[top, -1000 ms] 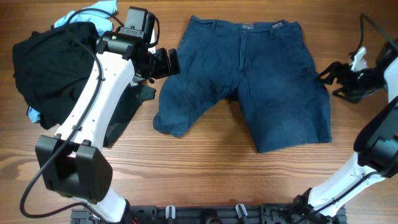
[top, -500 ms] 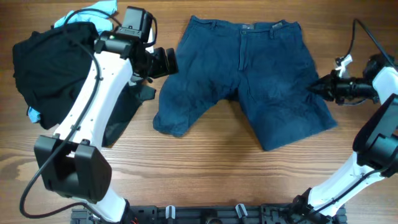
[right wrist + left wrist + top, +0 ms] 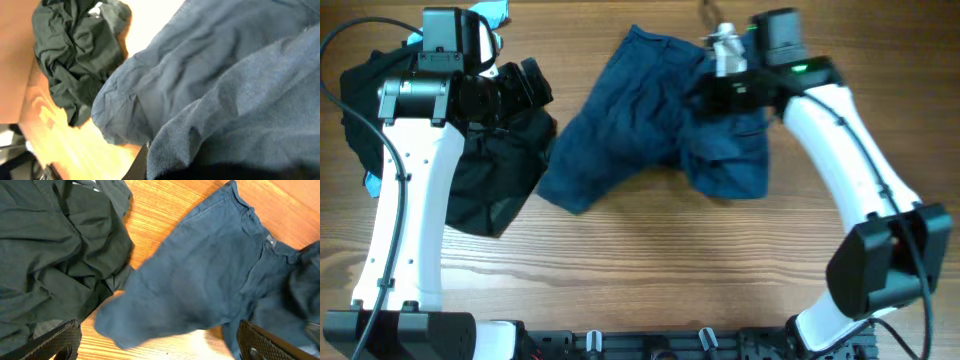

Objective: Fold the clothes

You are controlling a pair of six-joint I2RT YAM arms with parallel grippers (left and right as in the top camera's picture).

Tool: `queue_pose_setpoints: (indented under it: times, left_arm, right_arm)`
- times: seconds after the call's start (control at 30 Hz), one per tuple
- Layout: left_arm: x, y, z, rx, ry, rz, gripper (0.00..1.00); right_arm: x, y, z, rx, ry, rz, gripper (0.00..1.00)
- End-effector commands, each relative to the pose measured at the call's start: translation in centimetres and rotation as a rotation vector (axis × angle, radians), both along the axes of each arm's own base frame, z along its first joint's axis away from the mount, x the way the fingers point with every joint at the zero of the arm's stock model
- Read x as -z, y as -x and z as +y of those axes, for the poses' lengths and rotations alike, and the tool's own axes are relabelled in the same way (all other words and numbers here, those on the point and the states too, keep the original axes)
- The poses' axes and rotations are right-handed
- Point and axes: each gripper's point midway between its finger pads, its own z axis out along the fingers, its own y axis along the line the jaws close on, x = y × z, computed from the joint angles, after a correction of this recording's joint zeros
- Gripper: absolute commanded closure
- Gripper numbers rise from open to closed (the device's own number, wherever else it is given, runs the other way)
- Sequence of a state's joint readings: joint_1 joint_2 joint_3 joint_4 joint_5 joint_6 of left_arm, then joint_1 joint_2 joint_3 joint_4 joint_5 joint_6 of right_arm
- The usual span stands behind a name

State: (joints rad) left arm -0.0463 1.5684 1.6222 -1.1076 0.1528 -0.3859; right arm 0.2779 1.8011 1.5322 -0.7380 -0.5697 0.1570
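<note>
Shorts fold, half-over step. Denim shorts (image 3: 640,120) lie mid-way along the far edge of the surface (image 3: 650,290), waistband toward that edge. One leg is lifted and doubled across toward the other. The right fingers (image 3: 708,97) sit over the fly area, buried in cloth. In the right wrist view the denim (image 3: 225,100) bunches and hangs from them, so we judge them clenched on the leg fabric, though the tips themselves are hidden. The left fingers (image 3: 55,340) are spread apart with nothing between them, hovering near the black garment (image 3: 490,185) heaped by the far-left corner. A light-blue cloth (image 3: 492,12) peeks out behind that heap.

Notes for doing this well:
- We would carry the held leg straight across, low, until its outer seam meets the other leg's outer seam.
- We would watch for the bottom layer dragging. It already looks skewed toward the black garment, hem just beside it.
- We would pin the waistband with the free left fingers if the layer slides.
- We would release only once the hems align, then smooth out the ridge near the crotch.
</note>
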Motion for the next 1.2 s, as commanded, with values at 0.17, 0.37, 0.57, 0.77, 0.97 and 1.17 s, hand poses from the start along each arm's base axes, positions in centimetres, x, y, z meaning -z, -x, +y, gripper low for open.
queue_pose_setpoints:
  times: [0.17, 0.37, 0.57, 0.77, 0.97, 1.17]
  left_arm:
    - [-0.8, 0.1, 0.1, 0.013, 0.002, -0.027, 0.01]
    - [-0.9, 0.0, 0.2, 0.009, -0.003, -0.032, 0.01]
    - [-0.6, 0.2, -2.3, 0.078, 0.035, -0.023, 0.02]
    - [1.4, 0.1, -10.8, 0.312, 0.007, -0.022, 0.07]
    - [5.7, -1.1, -20.2, 0.562, -0.045, -0.082, 0.01]
    - [9.1, -2.8, -25.3, 0.766, -0.188, -0.208, 0.0]
  right_arm:
    - [2.5, 2.7, 9.9, -0.03, -0.04, 0.097, 0.2]
    - [-3.0, 0.2, 7.8, -0.008, -0.237, 0.05, 0.01]
    - [-5.0, -3.6, -2.3, 0.143, -0.253, 0.006, 0.01]
    - [-2.7, -3.6, -10.0, 0.255, -0.163, 0.064, 0.02]
    - [0.7, -2.0, -12.5, 0.342, 0.071, 0.144, 0.02]
    - [1.4, -1.3, -13.3, 0.349, 0.121, 0.168, 0.01]
